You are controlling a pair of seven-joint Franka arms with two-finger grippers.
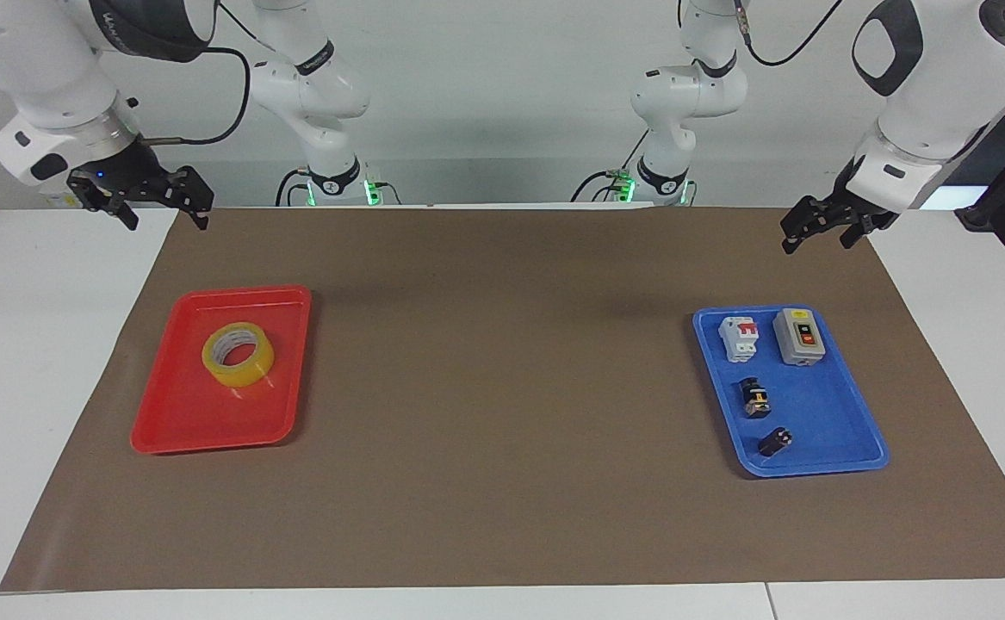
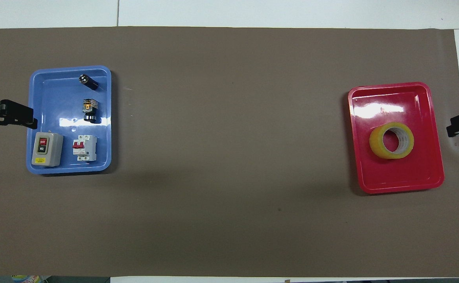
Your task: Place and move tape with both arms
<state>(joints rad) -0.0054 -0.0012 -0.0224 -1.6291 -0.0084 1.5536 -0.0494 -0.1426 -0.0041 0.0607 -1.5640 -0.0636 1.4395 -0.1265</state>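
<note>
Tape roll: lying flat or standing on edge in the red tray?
Lying flat: the tape rests on its side in the red tray, its round core opening facing up in both views.

A brown mat [image 1: 502, 387] covers most of a white table [image 1: 28, 344]. A plain pale wall [image 1: 502, 86] stands above it.

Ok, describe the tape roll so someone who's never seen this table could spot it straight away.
Look at the brown mat covering the table, then at the red tray toward the right arm's end. The tape lies flat near the middle of that tray. It is the only thing in the tray: a translucent yellow ring with a whitish core, unlike the boxy switches and small black parts in the blue tray.
</note>
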